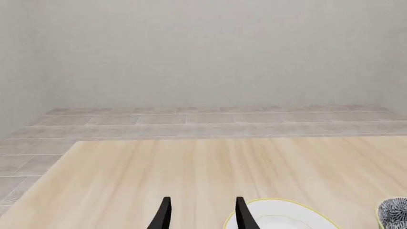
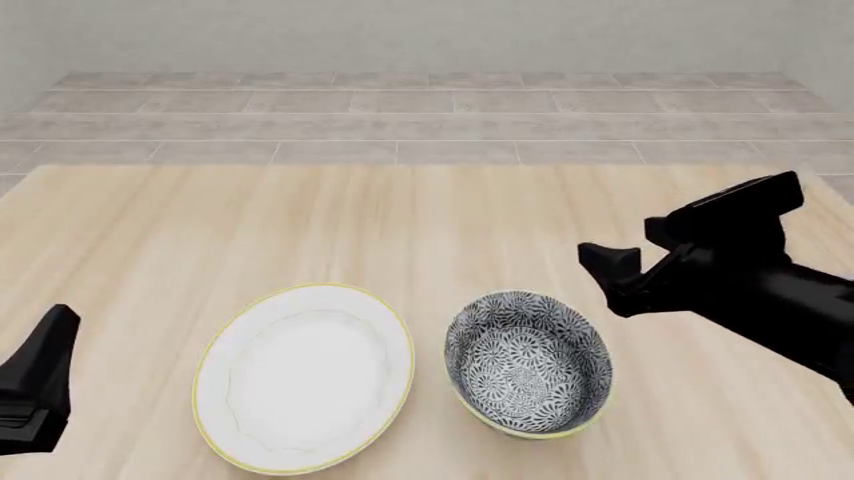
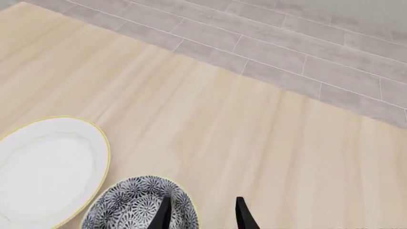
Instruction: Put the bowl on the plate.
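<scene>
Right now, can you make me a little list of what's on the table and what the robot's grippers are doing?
bowl: patterned inside, on the table, just right of the plate
plate: white, yellow rim, nothing on it
table: light wood
right gripper: open, holding nothing, near the bowl's rim
left gripper: open, holding nothing, beside the plate
bowl on plate: not yet

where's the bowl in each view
Front view: bowl low, right of centre, beside the plate.
Left wrist view: only a sliver at the picture's edge.
Right wrist view: bowl just behind the right gripper's fingertips.
Shared landmark: the plate.
</scene>
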Robot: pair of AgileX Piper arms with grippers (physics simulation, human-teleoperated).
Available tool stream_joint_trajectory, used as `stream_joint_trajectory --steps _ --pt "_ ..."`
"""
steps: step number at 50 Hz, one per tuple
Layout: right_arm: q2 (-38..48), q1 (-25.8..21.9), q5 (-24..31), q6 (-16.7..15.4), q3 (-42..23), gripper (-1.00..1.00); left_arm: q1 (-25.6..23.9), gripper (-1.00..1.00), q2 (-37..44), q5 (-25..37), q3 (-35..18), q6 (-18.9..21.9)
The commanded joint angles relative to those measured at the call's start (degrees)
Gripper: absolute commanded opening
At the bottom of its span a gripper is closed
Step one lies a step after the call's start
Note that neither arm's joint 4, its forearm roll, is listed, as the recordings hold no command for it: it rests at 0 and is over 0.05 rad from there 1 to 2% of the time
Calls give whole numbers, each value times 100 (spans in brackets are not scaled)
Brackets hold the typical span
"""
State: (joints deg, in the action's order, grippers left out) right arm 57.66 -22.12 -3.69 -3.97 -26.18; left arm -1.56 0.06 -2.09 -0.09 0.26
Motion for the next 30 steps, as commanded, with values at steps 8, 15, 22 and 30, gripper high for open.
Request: stream_joint_trajectory --steps 8,15,22,30 --pt "246 -30 -235 33 244 100 -26 100 6 25 3 25" --pt "317 -14 -271 21 316 100 -31 100 9 34 5 29" --pt "391 -16 -309 -5 388 100 -38 100 7 31 7 35" --pt "428 -16 -346 8 429 100 -37 100 1 32 6 31"
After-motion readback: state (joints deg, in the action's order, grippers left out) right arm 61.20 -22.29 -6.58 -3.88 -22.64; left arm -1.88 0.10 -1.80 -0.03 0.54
